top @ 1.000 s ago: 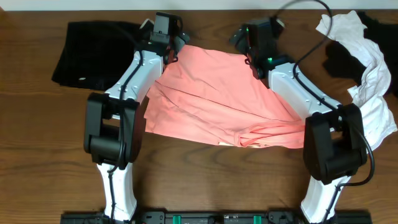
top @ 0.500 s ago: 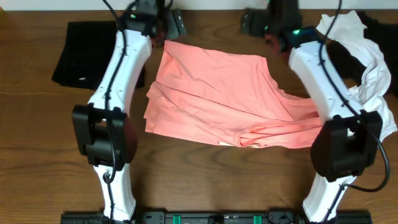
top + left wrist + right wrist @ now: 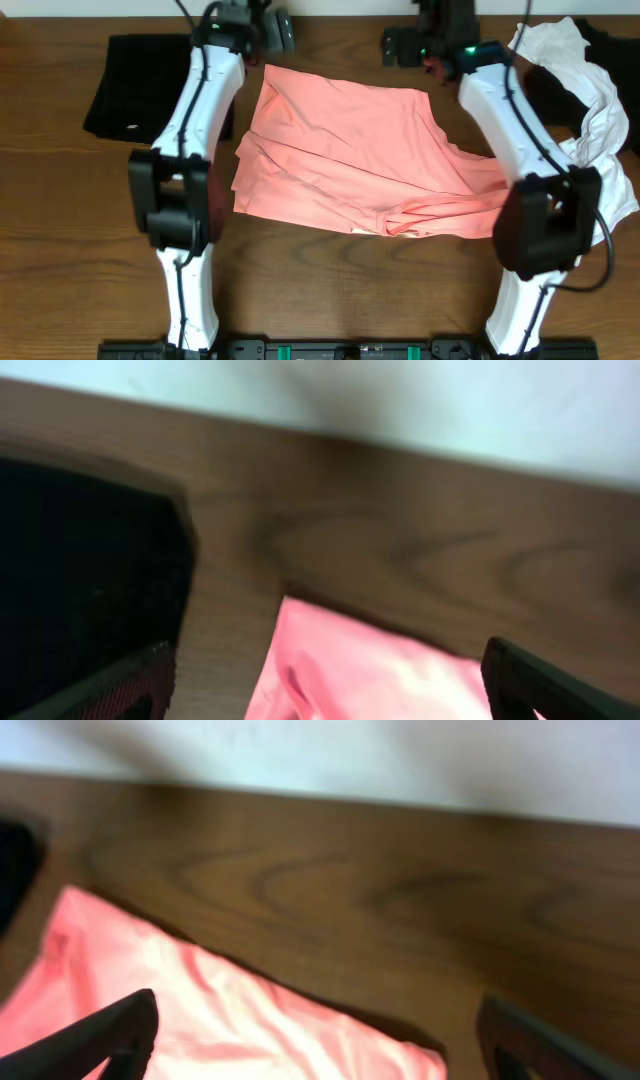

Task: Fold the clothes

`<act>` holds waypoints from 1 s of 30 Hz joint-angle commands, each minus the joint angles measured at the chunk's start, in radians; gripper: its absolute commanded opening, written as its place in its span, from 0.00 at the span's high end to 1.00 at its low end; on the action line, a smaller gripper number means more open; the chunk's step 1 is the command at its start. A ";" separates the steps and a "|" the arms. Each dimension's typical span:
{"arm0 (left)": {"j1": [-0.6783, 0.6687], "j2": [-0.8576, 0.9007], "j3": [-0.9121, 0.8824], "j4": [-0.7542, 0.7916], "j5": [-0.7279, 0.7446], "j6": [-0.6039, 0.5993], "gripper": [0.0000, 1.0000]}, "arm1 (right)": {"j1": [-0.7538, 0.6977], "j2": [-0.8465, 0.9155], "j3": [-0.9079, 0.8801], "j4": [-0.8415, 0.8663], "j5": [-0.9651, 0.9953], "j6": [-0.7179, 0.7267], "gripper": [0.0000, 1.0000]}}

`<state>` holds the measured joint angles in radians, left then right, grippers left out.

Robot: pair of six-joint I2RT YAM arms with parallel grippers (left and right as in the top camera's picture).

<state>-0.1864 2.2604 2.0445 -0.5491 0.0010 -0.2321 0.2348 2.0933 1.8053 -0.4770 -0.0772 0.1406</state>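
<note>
Pincers first: my left pincer (image 3: 330, 685) is standing wide apart and gripping nothing. It is hovering at the top of the overhead frame, left of centre, just beyond the upper left corner of the shirt (image 3: 350, 150). My right pincer (image 3: 320, 1035) is likewise spread and empty, hovering at the top of the frame, right of centre, just beyond the shirt's upper right corner.

The shirt is lying spread across the middle of the desk (image 3: 330, 290), between my two arms. Its upper edge is running fairly straight. Creases are crossing its left half, and its lower right part is bunching into thick folds near my right arm.

A black rectangle (image 3: 140, 85) is lying flat in the upper left of the overhead frame, apart from the shirt. A white garment (image 3: 600, 130) is sprawling crumpled down the right edge, overlapping a black garment (image 3: 550, 95) in the upper right.

Through my left wrist view, the shirt's corner is showing at the bottom, with the black rectangle filling the left side. Through my right wrist view, the shirt is occupying the lower left, with bare desk above it and a pale wall (image 3: 400, 760) along the top. Both views are blurring.
</note>
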 commanded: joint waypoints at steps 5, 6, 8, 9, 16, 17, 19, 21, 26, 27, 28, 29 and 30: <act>-0.020 0.072 0.009 0.017 0.018 0.204 0.02 | 0.017 0.095 0.012 0.004 -0.009 0.006 0.14; -0.021 0.074 0.009 0.016 0.018 0.211 0.02 | 0.017 0.105 0.012 0.004 -0.009 0.014 0.15; -0.022 0.081 0.007 0.015 0.018 0.227 0.01 | 0.017 0.123 0.012 -0.001 -0.010 0.024 0.16; -0.022 0.086 0.007 0.013 0.018 0.229 0.01 | 0.017 0.132 0.012 -0.008 -0.010 0.024 0.18; -0.027 0.133 0.007 -0.006 0.019 0.236 0.01 | 0.009 0.135 0.012 -0.042 -0.001 0.034 0.23; -0.028 0.139 0.006 -0.009 0.019 0.236 0.01 | 0.006 0.135 0.011 -0.050 -0.001 0.040 0.22; -0.029 0.154 0.005 -0.011 0.018 0.236 0.02 | -0.002 0.135 0.010 -0.064 0.000 0.046 0.23; -0.029 0.160 0.005 -0.014 0.019 0.236 0.02 | -0.008 0.135 0.010 -0.073 -0.001 0.046 0.24; -0.029 0.180 0.005 -0.012 0.019 0.237 0.02 | -0.019 0.135 0.006 -0.085 -0.001 0.058 0.25; -0.029 0.183 0.005 -0.008 0.019 0.237 0.02 | -0.020 0.135 0.006 -0.085 -0.002 0.060 0.25; -0.029 0.189 0.005 -0.005 0.019 0.237 0.02 | -0.020 0.135 0.006 -0.088 -0.001 0.065 0.25; -0.029 0.197 0.005 -0.002 0.019 0.240 0.02 | -0.020 0.135 0.006 -0.090 -0.002 0.065 0.26; -0.029 0.202 0.005 -0.002 0.019 0.240 0.02 | -0.019 0.135 0.006 -0.093 -0.002 0.065 0.26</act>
<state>-0.2123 2.4393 2.0434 -0.5552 0.0196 -0.0139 0.2192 2.2211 1.8053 -0.5629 -0.0788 0.1837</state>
